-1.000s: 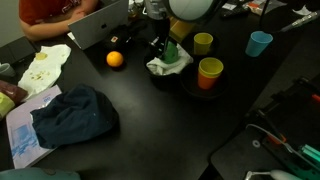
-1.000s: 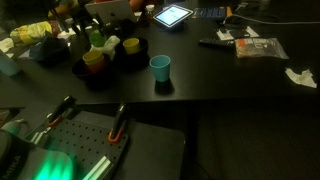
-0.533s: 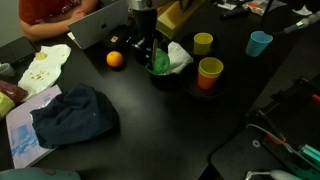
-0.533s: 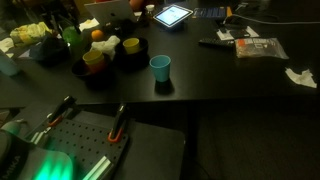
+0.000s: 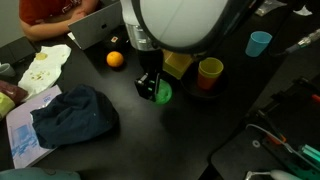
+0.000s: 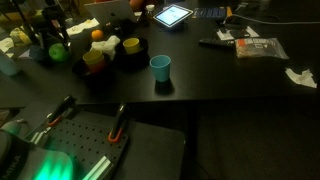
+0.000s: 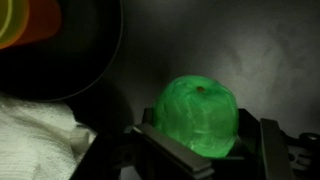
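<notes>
A round green apple point(image 7: 198, 115) fills the wrist view, and my gripper point(image 7: 215, 150) is shut on it, with a dark finger on each side. In an exterior view the gripper point(image 5: 152, 90) holds the apple point(image 5: 163, 94) just above the black table, in front of a black bowl point(image 7: 70, 50). My arm's large body hides most of that bowl there. In an exterior view the apple point(image 6: 57, 50) shows at the far left, in the gripper point(image 6: 50, 45).
An orange point(image 5: 115, 59), an orange-and-yellow cup stack point(image 5: 210, 72) and a blue cup point(image 5: 259, 43) stand behind the gripper. A dark blue cloth point(image 5: 72, 115) lies at the front left. A white cloth point(image 7: 35, 135) lies beside the bowl. A person sits at a laptop point(image 5: 95, 25).
The gripper has carried the green apple away from the bowl with the white cloth, toward the table's front. The arm now blocks the yellow cup and the bowl.
</notes>
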{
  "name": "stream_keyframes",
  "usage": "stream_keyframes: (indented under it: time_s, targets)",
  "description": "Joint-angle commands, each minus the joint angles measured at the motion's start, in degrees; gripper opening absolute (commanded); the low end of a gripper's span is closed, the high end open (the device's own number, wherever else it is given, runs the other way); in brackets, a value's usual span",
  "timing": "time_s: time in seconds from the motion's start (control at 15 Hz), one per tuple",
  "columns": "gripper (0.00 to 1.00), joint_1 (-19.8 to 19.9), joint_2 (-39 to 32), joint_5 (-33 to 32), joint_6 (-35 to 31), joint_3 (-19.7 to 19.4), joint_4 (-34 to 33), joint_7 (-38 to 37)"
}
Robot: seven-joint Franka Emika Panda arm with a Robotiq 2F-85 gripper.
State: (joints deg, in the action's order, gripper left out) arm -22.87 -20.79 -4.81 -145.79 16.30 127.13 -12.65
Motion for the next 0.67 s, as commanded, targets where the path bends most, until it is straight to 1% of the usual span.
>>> stream_keyframes:
  time_s: [0.0,0.13,0.4,0.47,0.53,0.6]
  targets:
    - [0.57,-1.46,-2.77,-2.3,-7.04,-1.75,1.49,-0.72]
    - [0.57,-2.73,-4.34,-4.57,-9.85,-3.52,1.92,-1.65]
    - [0.57,-4.19,-6.37,-5.48,-12.87,-5.61,1.96,-1.77]
    - [0.57,-4.31,-6.53,-5.28,-13.16,-5.73,1.91,-1.61]
    - [0.59,-2.55,-6.38,-2.36,-11.19,-3.52,1.46,0.09]
    - [0.95,-1.54,-5.95,-0.68,-10.19,-2.15,1.14,1.2]
